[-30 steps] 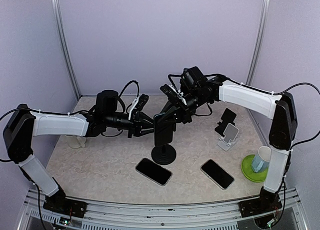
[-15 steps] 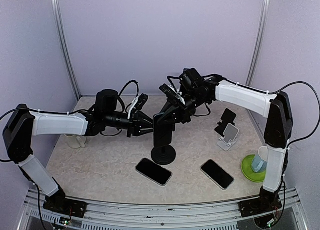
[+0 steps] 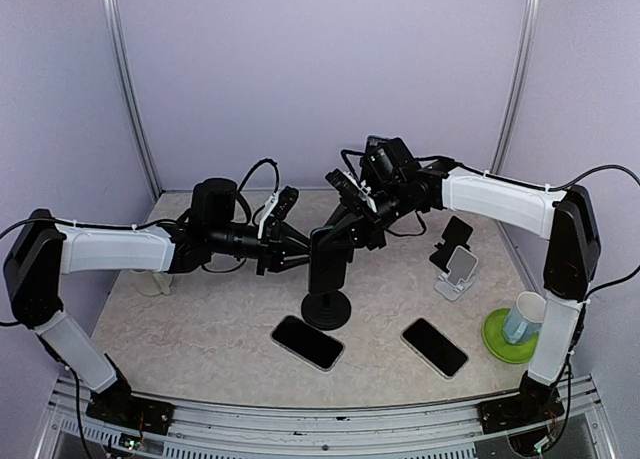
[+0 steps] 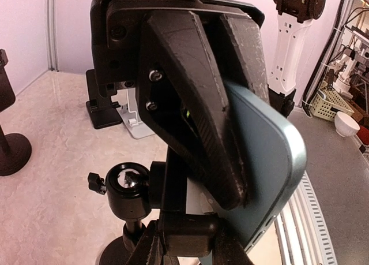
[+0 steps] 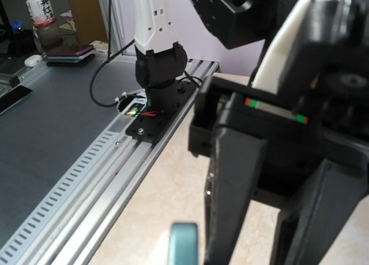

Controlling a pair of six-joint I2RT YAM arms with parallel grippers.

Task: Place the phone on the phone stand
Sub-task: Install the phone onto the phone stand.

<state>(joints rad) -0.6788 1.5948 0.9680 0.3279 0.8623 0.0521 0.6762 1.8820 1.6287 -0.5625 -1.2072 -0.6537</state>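
Teal and glossy, the phone [image 4: 268,161] with its rounded corners stood upright mid-table, right against the black phone stand [image 3: 327,307]. Whether it was fully seated in the stand's lower cradle was hard to make out. The right gripper was pinching it. Matte, scuffed, wedge-shaped black fingers [image 4: 190,109] pressed on the phone, the far one mostly hidden behind it. A shiny ball joint [image 4: 124,181] showed on the stand's stem. The right gripper [image 3: 343,226] was at the phone's top edge, nearly closed. Its own camera gave blurred black blocks and a cut-off teal sliver at the bottom. Two spare phones [image 3: 307,342], dark slabs, lay flat on the marbled table [image 3: 200,324] nearer the bases.
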